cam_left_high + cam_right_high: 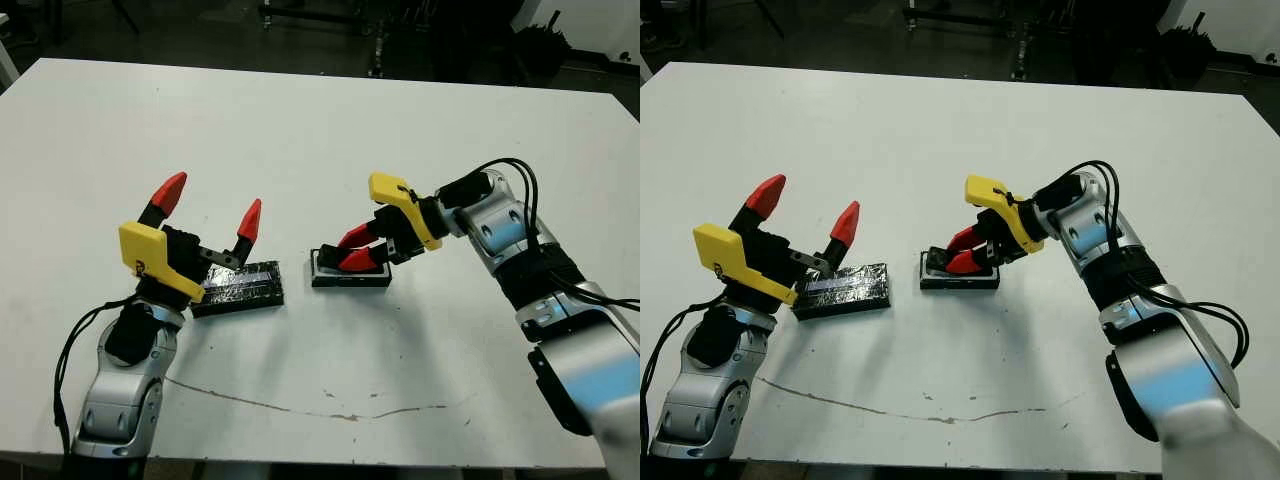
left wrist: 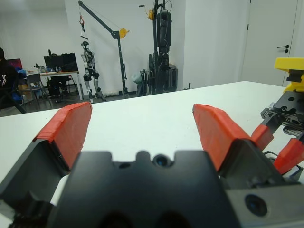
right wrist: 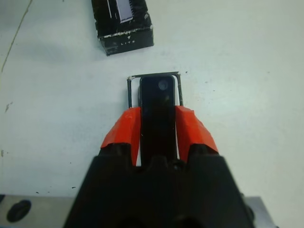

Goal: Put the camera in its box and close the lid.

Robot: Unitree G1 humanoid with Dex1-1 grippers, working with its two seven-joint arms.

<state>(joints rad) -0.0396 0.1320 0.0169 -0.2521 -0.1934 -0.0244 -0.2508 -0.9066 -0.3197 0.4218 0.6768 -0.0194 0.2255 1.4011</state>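
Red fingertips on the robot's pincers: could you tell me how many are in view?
4. Two on the left pincer, spread apart above the lid; two on the right pincer, closed on the camera over its box. None seem hidden.

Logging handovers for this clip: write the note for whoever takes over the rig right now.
Right gripper: shut on the camera, holding it by its long sides directly over the box; whether it is seated cannot be told.
Left gripper: open, holding nothing, raised above the table just over the lid.
Lid lies flat on the table to the left of the box, apart from it.
Done: camera brought to the box.
Left: release the camera into the box, pick up the lid, place it on the box and close it.
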